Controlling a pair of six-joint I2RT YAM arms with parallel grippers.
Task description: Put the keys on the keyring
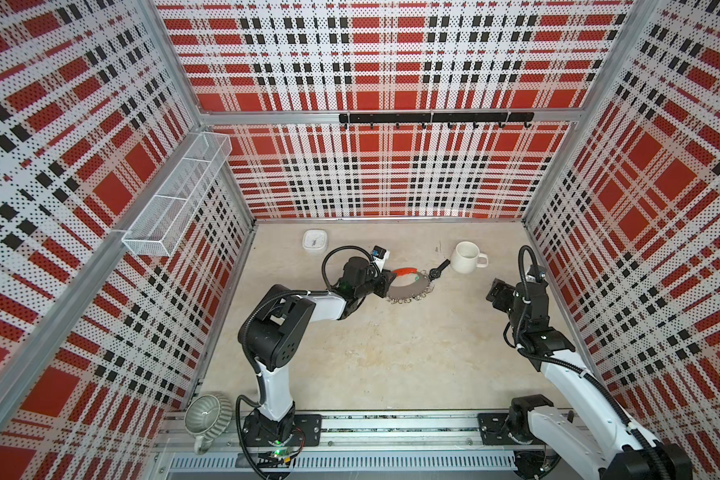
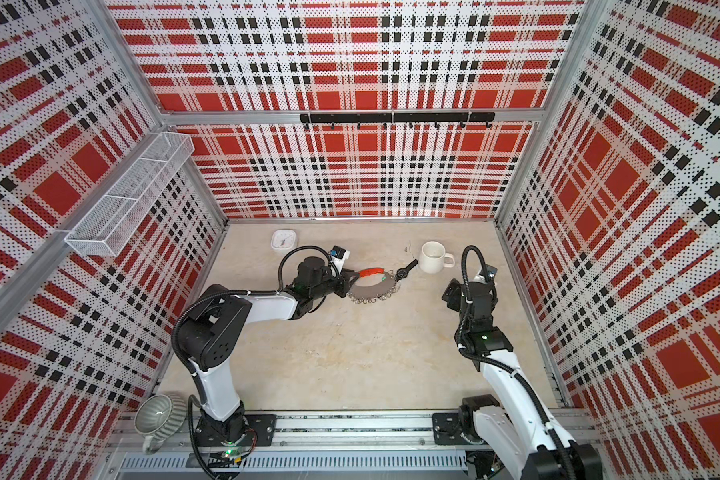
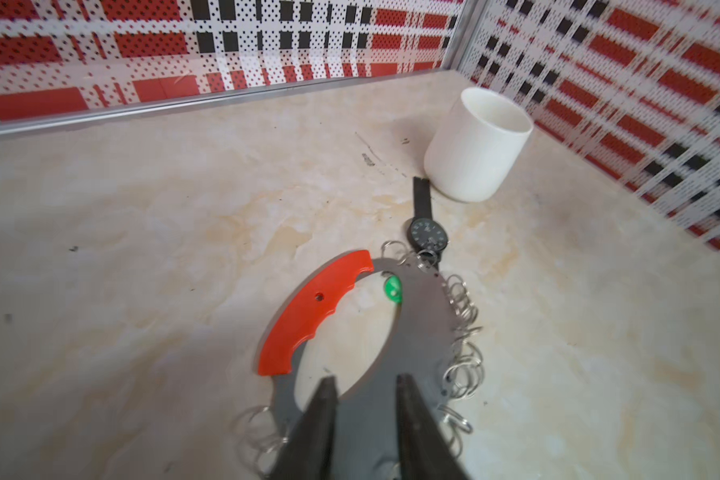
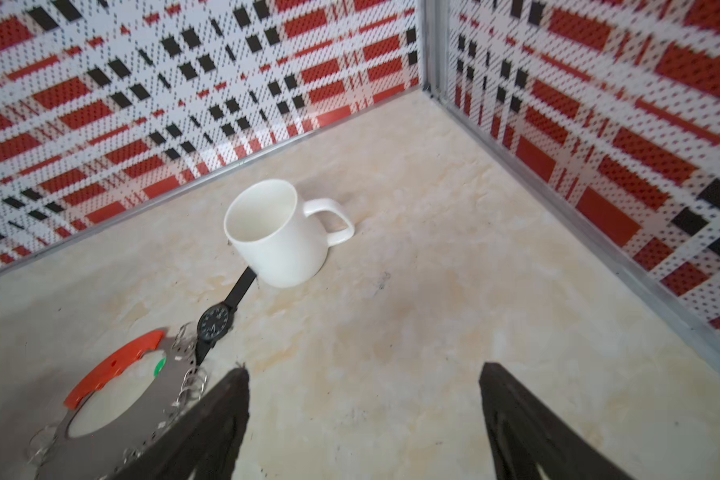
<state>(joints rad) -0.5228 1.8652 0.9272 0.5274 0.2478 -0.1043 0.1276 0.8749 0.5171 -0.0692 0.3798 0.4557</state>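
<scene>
The keyring [image 1: 412,288] [image 2: 375,289] lies flat on the table, a big grey ring with a red curved section [image 3: 308,316] and wire loops along its rim. Of the keys only a green tag [image 3: 393,289] [image 4: 159,368] shows, at the ring's inner edge on the far side; the metal key is hidden. My left gripper [image 3: 366,380] [image 1: 385,283] hovers over the ring's near rim, jaws apart, nothing between them. My right gripper [image 4: 364,371] [image 1: 497,291] is wide open over bare table, right of the ring.
A black wristwatch [image 3: 429,235] [image 4: 213,326] lies against the ring's far loops, its strap reaching a white mug [image 1: 466,257] [image 4: 279,237]. A white clock [image 1: 315,241] sits at the back left. A ribbed grey cup [image 1: 206,415] stands by the front rail.
</scene>
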